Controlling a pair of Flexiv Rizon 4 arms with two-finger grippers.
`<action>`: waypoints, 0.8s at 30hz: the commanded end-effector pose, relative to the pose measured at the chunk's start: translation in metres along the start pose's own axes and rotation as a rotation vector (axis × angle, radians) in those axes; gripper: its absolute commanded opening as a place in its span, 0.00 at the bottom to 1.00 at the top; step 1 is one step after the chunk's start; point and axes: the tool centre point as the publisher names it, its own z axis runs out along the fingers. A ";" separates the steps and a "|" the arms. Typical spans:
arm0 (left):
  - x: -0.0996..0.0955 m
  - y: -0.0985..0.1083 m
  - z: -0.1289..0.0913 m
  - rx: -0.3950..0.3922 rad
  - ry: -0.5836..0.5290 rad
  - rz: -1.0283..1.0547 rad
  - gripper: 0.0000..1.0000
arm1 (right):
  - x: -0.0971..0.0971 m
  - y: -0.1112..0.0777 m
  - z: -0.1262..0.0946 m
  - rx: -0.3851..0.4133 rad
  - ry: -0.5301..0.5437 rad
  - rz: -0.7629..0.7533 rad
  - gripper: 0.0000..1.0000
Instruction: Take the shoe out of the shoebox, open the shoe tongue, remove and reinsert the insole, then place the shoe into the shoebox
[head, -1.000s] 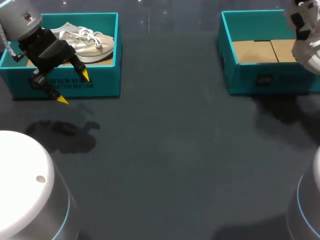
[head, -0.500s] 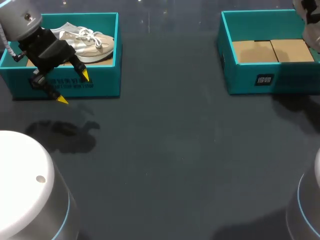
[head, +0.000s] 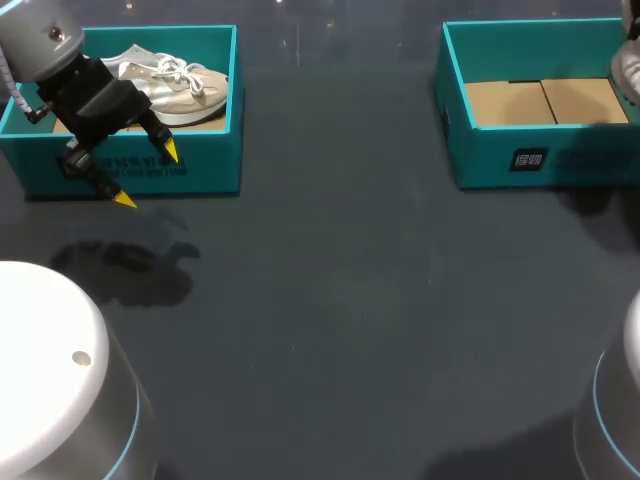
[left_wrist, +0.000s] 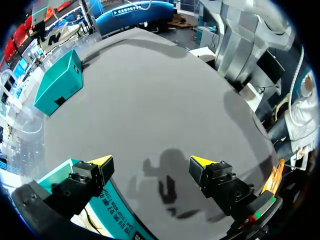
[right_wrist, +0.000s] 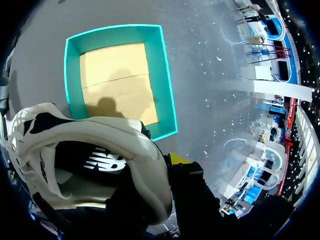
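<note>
A white shoe (right_wrist: 100, 135) hangs from my right gripper (right_wrist: 162, 172), which is shut on its collar, high above the right teal shoebox (right_wrist: 167, 85) with its bare cardboard floor. In the head view that box (head: 520, 160) stands at the back right, and only a pale sliver of the right arm or shoe (head: 628, 68) shows at the edge. A second pale shoe (head: 170, 80) lies in the left teal shoebox (head: 200, 170). My left gripper (head: 147, 175) hovers open over that box's front wall, holding nothing.
In the left wrist view the left gripper (left_wrist: 151, 162) looks across the dark table, with the left box's wall (left_wrist: 117, 210) under one finger and the right box (left_wrist: 57, 82) far ahead. Dark tabletop (head: 350, 300) lies between the boxes.
My right arm, holding the shoe, has drawn off to the right, almost out of the head view, uncovering the right box. The left arm has kept still.
</note>
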 end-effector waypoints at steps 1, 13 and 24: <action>0.001 0.000 -0.001 -0.003 0.000 0.001 1.00 | -0.002 -0.003 -0.002 0.087 0.081 0.304 0.00; 0.001 0.000 -0.001 -0.003 0.000 0.001 1.00 | -0.003 -0.002 0.000 0.148 0.094 0.367 0.00; 0.001 0.000 -0.001 -0.003 0.000 0.001 1.00 | 0.025 -0.011 0.017 0.276 0.146 0.858 0.00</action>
